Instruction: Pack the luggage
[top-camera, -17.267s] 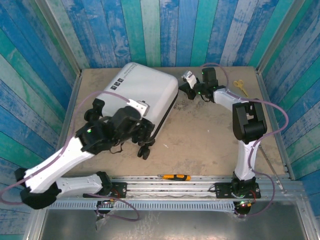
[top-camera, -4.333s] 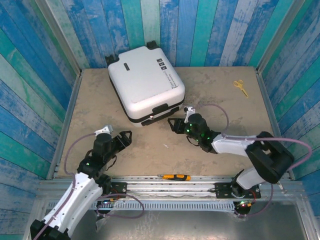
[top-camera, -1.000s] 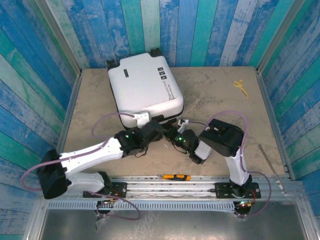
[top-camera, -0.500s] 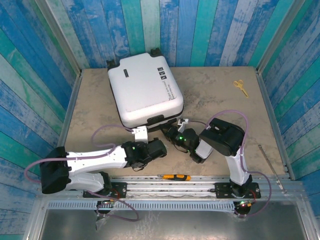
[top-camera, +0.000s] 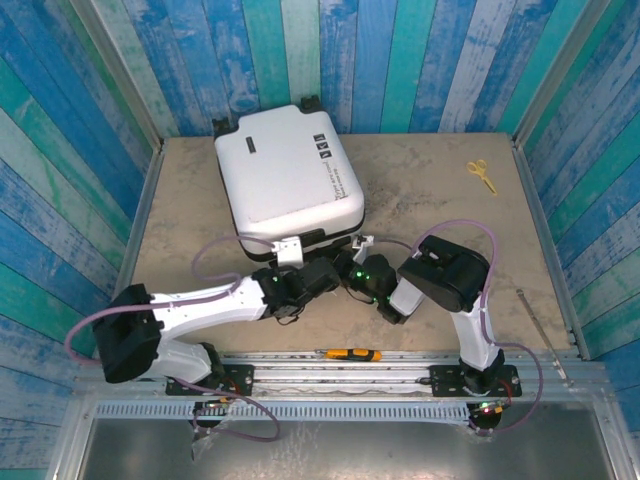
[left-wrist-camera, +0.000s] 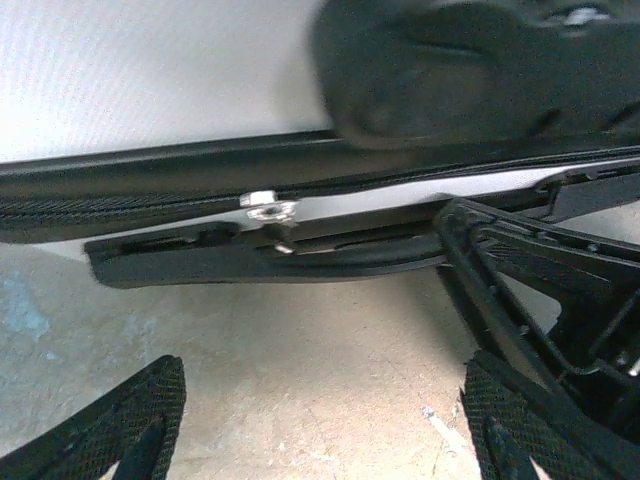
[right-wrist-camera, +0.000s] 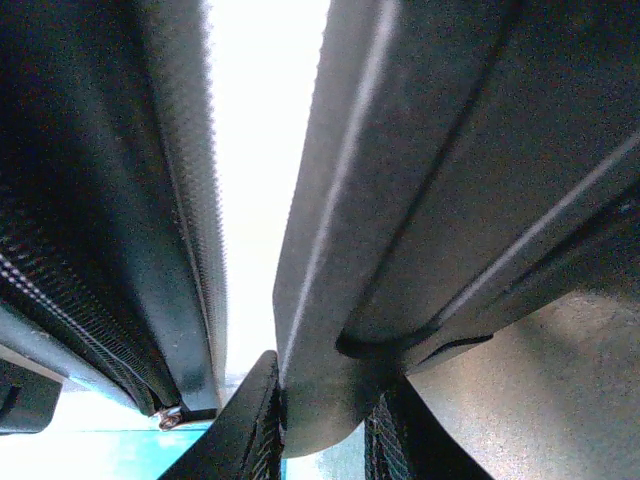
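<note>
The luggage (top-camera: 290, 180) is lying closed toward the rear left corner of the table (top-camera: 450, 230), its black side handle (left-wrist-camera: 270, 258) facing the near edge. The right gripper (top-camera: 347, 268) is clamping one end of that handle between its fingers (right-wrist-camera: 250, 430). The left gripper (left-wrist-camera: 330, 420) is hovering just in front of the handle, its fingers spread and grasping nothing.

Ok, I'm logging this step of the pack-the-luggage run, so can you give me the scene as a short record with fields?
luggage: white, closed, lying flat, far left of table
left gripper: open, facing the near-edge handle, not touching
right gripper: shut on that handle
zipper pull: just above the handle
other items: yellow scissors far right; orange cutter on near rail
</note>
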